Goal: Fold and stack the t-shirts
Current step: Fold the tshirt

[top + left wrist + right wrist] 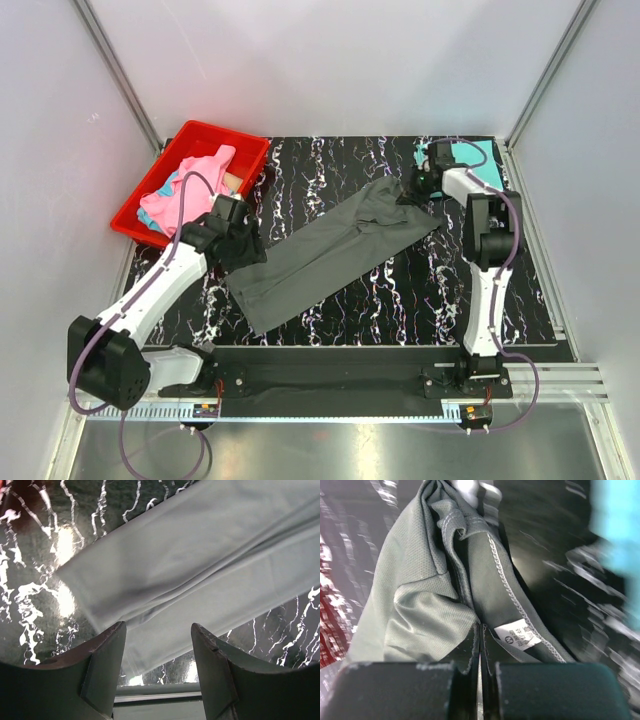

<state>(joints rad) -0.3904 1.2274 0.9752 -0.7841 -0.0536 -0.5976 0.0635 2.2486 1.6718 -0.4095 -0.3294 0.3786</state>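
Observation:
A dark charcoal grey t-shirt (335,250) lies folded into a long strip, running diagonally across the black marbled table (420,290). My left gripper (240,245) is open and empty, hovering just above the strip's near-left end (200,565) with the cloth showing between its fingers (107,655). My right gripper (415,188) is shut on the shirt's far-right end, pinching cloth (415,600) at the collar beside a white size label (519,634). A teal t-shirt (470,155) lies at the table's back right corner and shows as a blur in the right wrist view (615,530).
A red plastic bin (215,133) stands at the back left, holding a pink shirt (190,185) and a light blue one (163,188). Grey walls close in the table on three sides. A metal rail (350,375) runs along the near edge.

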